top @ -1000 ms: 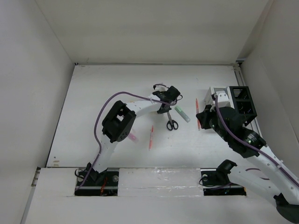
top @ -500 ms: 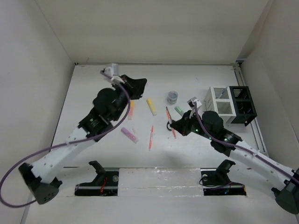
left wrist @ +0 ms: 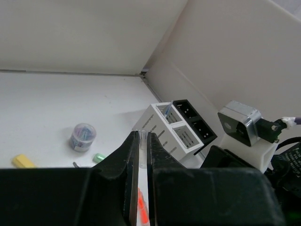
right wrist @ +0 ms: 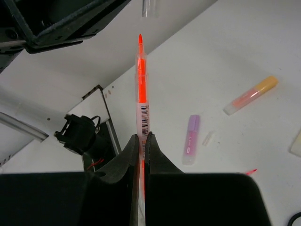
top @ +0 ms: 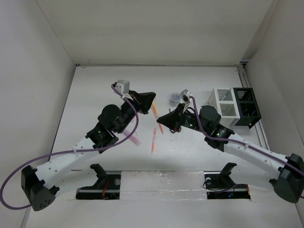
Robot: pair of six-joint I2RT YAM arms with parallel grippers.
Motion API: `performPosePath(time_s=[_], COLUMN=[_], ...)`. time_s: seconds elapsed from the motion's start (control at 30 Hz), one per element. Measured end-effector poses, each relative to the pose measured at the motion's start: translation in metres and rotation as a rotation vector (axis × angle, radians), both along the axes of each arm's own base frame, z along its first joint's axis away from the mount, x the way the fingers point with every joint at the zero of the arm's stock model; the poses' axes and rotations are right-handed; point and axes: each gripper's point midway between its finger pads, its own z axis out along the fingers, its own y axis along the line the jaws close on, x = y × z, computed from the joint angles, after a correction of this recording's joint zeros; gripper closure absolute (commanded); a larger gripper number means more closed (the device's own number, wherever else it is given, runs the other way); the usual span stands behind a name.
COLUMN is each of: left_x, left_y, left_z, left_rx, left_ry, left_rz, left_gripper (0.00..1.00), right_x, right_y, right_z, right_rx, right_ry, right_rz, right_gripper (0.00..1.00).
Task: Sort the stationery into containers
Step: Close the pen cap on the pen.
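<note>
A loose orange-red pen [top: 153, 140] and a purple highlighter [top: 135, 139] are lying on the table [top: 95, 95] nearest the arm bases. Just beyond, mid-table, the right gripper [right wrist: 142, 137] is pinching a thin orange-red pen [right wrist: 141, 94], its tip pointing at the left gripper [left wrist: 141, 136], which is clamping a clear-ended pen [left wrist: 141, 149]. Farther back, a clear round tub is sitting near the white box [left wrist: 150, 123] and black box [left wrist: 194, 117], which are standing side by side.
</note>
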Motion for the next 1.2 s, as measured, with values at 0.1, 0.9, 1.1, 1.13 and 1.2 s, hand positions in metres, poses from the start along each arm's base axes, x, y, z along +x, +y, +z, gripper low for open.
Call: performPosePath(time_s=[0.1,0.9,1.1,1.13,1.2], left_x=[-0.002,-0.003,-0.004,-0.004,-0.004], left_y=[0.001,0.004,0.002,0.002,0.002], left_z=[0.009,0.021,0.021,0.021,0.021], left_rx=[-0.023,-0.049,-0.048,-0.049,-0.048], left_ry=[-0.03,-0.067,-0.068,-0.068,-0.068], left_rz=[-0.005,0.001,-0.007,-0.008,-0.009], left_gripper=[1.0,1.0,1.0,1.0,1.0], right_x=[-0.002,0.003,0.004,0.005,0.006], right_y=[0.002,-0.008,-0.009,-0.008,-0.008], right_z=[0.004,0.025,0.024,0.023,0.021], right_rx=[0.014,0.064,0.062,0.06,0.056], right_ry=[-0.005,-0.047,-0.044,-0.043,-0.039], right_rz=[0.008,-0.058,-0.067,-0.067,-0.069], right_gripper=[1.0,1.0,1.0,1.0,1.0])
